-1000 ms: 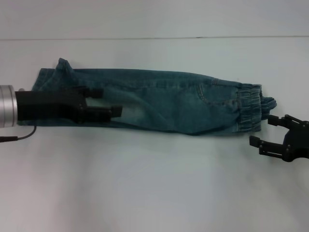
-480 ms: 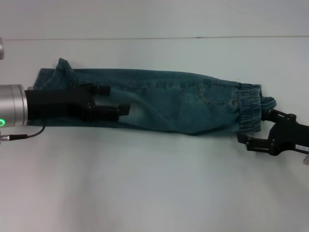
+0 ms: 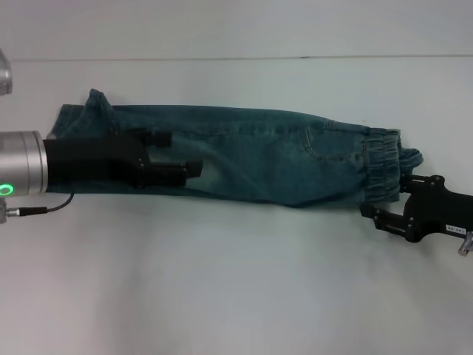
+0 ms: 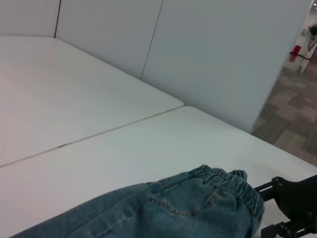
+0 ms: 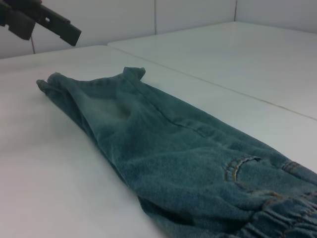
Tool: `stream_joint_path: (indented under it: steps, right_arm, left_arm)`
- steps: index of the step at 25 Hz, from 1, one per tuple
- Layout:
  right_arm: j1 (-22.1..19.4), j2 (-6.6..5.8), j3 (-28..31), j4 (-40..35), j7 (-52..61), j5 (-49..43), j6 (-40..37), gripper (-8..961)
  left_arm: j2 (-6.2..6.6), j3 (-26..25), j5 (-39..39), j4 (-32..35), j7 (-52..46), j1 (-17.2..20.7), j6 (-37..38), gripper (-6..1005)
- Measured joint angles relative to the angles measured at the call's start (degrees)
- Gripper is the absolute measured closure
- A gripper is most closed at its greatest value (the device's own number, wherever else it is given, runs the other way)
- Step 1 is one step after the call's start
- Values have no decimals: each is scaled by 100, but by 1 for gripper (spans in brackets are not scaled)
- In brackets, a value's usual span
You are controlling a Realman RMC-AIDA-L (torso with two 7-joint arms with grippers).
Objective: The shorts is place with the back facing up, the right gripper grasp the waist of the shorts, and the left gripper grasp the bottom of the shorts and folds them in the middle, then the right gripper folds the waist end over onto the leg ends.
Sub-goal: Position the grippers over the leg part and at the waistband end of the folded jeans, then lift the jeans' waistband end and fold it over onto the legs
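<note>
While the shorts [image 3: 244, 151] lay folded lengthwise across the table [image 3: 236, 281], I had the left gripper [image 3: 177, 155] open and empty over the leg ends [image 3: 77, 122]. Right gripper [image 3: 384, 200], spread, empty, sat beside the waist [image 3: 380, 166]; closing there seemed next.

the head view looks steeply down on the white worktop [image 3: 236, 296] from above. the left wrist view sits low, facing along the shorts [image 4: 163, 210] toward the waist. the right wrist view, low and close, faces the opposite way. all three share the shorts.
</note>
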Motion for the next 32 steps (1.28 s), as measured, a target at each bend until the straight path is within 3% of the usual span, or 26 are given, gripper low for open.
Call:
stream_joint_path:
  steps: [6,14,19,25,30,32]
  right_arm:
    - [53,-12,-57,-10,30,-128,21,315]
    - [24,-43,-63,-59,112,-148,-7,672]
    - [-60,-10,-64,-404,353,-149,-133,896]
    - [-108,5,-72,-945,808,-254,-637,896]
    - [-72,24,-81,-1345,1173,-438,-931,896]
    - [-75,23,-81,-1514,1324,-446,-1029,896]
  left_arm:
    - [-5,2,-6,-156,83,-18,-117,79]
    - [-24,9,-89,-210,129,-37,-230,80]
    - [-34,82,-351,-689,511,-117,-537,79]
    - [-66,265,-786,-1700,924,-420,-1632,93]
    - [-85,319,-1959,-2795,2187,-603,-2274,107]
    - [-85,322,-2312,-3202,2617,-703,-2403,232]
